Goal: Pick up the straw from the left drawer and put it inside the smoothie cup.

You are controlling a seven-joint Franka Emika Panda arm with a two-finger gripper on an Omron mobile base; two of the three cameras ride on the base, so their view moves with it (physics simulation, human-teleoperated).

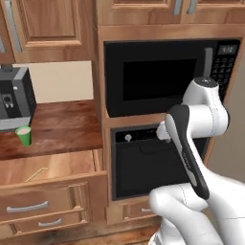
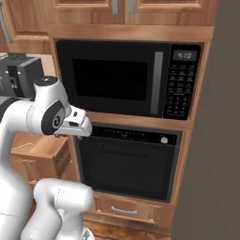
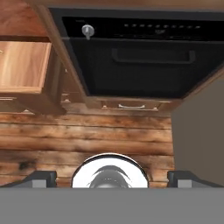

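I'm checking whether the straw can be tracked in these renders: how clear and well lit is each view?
Left base view: even, soft light, no glare; the straw is a faint, slightly blurred line in the open left drawer, the smoothie cup crisp enough. Right base view: the microwave door is flat black, no reflections. Hand view: pincer tips dim at the bottom edge, floor planks sharp.

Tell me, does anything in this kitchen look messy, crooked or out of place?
Only one thing: the wide light-wood left drawer stands pulled open, with the thin pale yellow-green straw lying loose inside. The small green smoothie cup stands upright on the dark wooden counter, nothing spilled.
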